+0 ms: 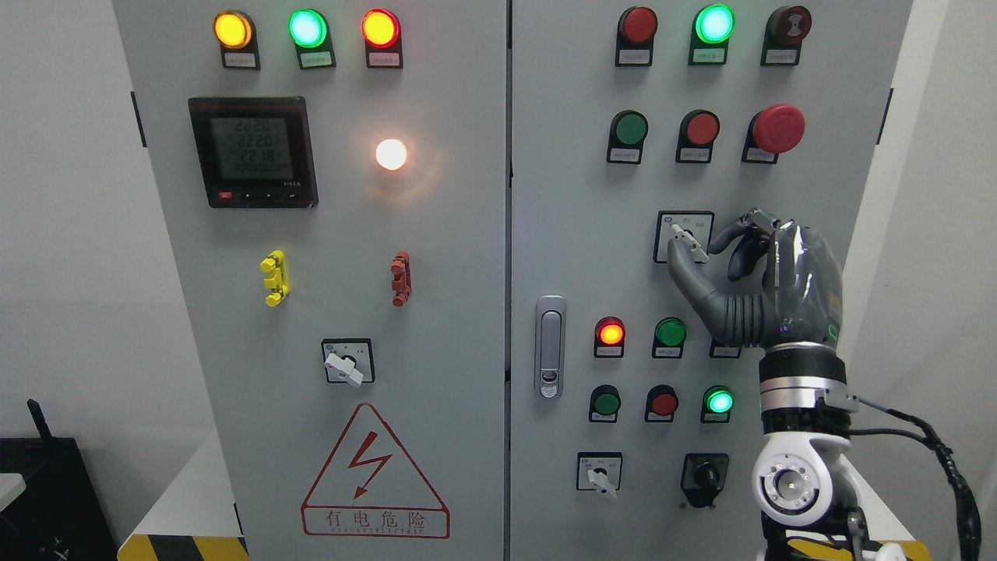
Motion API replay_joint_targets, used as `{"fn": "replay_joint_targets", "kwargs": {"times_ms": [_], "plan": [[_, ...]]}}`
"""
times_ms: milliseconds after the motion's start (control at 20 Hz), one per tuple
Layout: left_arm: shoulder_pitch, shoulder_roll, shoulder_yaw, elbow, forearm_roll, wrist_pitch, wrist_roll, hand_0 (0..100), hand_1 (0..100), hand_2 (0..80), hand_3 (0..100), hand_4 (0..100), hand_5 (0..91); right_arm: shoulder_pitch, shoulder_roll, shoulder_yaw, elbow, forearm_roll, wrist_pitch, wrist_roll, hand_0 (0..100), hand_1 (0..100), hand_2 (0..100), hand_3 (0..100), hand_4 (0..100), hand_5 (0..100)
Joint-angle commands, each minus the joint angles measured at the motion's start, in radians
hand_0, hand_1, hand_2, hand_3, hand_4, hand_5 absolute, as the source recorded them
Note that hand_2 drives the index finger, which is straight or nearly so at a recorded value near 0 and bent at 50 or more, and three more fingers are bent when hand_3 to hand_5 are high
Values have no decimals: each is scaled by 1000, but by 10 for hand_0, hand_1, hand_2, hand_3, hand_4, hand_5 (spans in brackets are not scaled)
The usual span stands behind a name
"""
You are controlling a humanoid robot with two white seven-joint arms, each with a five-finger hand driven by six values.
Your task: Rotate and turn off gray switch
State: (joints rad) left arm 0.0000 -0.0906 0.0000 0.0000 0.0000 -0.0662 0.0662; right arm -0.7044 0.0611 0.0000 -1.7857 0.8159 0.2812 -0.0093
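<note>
The gray rotary switch (688, 237) sits on a small square plate on the right cabinet door, below the row of green and red push buttons. Its pale handle points down and to the right. My right hand (695, 249) reaches up from the lower right and is shut on that handle, thumb below-left and index finger (728, 235) at its right end. The other fingers curl behind. My left arm is out of the picture.
Similar gray switches sit at lower left (347, 366) and bottom centre (601, 477), and a black knob (705, 475) is beside my wrist. A red mushroom button (777, 128) is above the hand, lit buttons (610, 333) below, and a door latch (550, 347) to the left.
</note>
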Motion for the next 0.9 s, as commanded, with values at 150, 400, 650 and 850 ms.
{"fn": "replay_joint_targets", "kwargs": {"times_ms": [150,400,650,850], "plan": [[-9,0,8,-26,20,0,0,120,389,0,0,0,0,-1,0,28,0,0,3,3,139,495,653,943,893,1000],[-9,0,8,-26,20,0,0,120,389,0,0,0,0,-3,0,29,3,14,4,3,140,500,656,944,895,1000],[-9,0,8,-26,20,0,0,120,389,0,0,0,0,-3,0,40,3,22,4,3,139,502,663,946,897,1000],[-9,0,8,-26,20,0,0,120,389,0,0,0,0,-3,2,40,5,22,6,3,140,502,664,948,898,1000]]}}
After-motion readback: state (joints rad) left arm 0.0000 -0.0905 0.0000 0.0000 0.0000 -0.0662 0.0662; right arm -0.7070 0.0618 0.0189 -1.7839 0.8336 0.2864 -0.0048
